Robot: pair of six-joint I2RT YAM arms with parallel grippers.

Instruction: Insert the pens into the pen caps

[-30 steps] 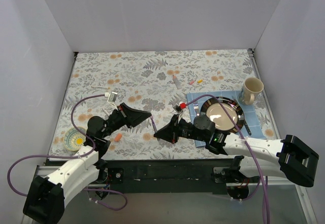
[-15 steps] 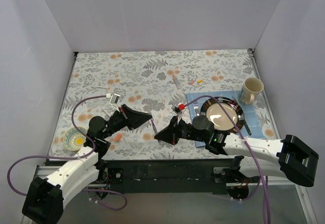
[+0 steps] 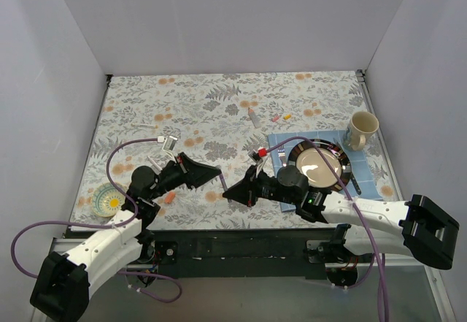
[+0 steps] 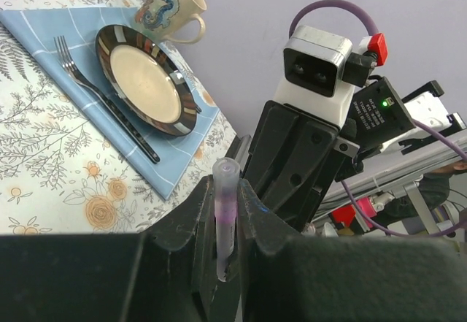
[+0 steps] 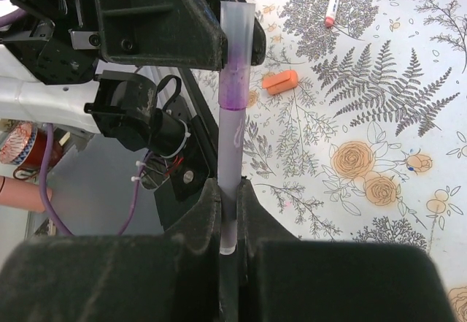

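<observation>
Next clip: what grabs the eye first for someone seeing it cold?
Two claws meet tip to tip over the near middle of the table: the right claw shut on a purple pen, the left claw on its cap. On the right, a shiny dark plate lies on a blue cloth, a mug behind it.

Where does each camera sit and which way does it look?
Top: high behind, looking down on the table; left arm and right arm show.
Left wrist: past its own fingers, shut on the purple cap, toward the right arm and plate.
Right wrist: past its own fingers, shut on the purple pen, toward the left arm.
Both wrist views share the purple cap.
</observation>
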